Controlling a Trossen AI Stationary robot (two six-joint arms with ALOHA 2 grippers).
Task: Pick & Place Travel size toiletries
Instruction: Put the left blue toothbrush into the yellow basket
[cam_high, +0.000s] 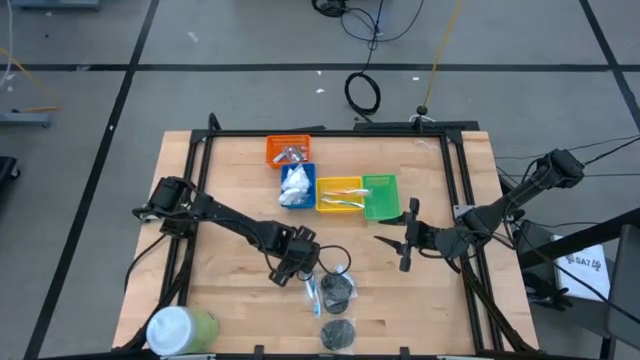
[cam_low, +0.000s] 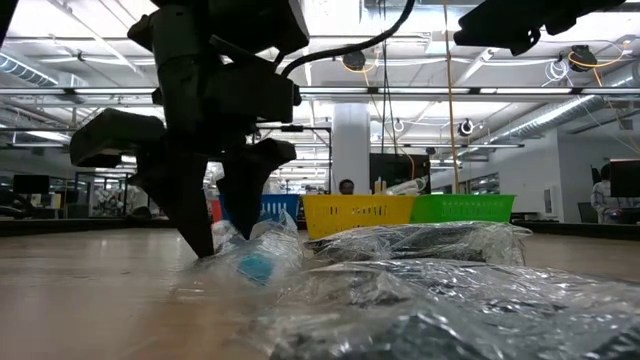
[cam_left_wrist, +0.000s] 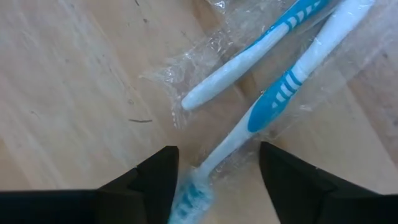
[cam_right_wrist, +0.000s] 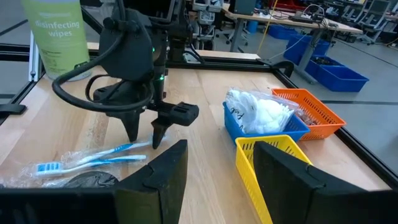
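Observation:
Two blue-and-white toothbrushes (cam_left_wrist: 249, 62) in clear wrappers lie flat on the wooden table near its front edge. My left gripper (cam_left_wrist: 217, 171) points down over them, open. Its fingers stand on either side of the blue end (cam_left_wrist: 189, 196) of one toothbrush (cam_left_wrist: 273, 99), and I see no touch. The low view shows its fingertips (cam_low: 205, 245) down at the table beside the crinkled wrap. Two dark round discs (cam_high: 337, 290) (cam_high: 338, 333) in clear wrap lie just right of the brushes. My right gripper (cam_high: 398, 248) hangs open above the table's right part, with nothing between its fingers.
At the table's far middle stand an orange tray (cam_high: 288, 150), a blue tray (cam_high: 298, 185) with white packets, a yellow tray (cam_high: 340, 193) and a green tray (cam_high: 380, 197). A large green cylinder with a white cap (cam_high: 180, 328) stands at the near left corner.

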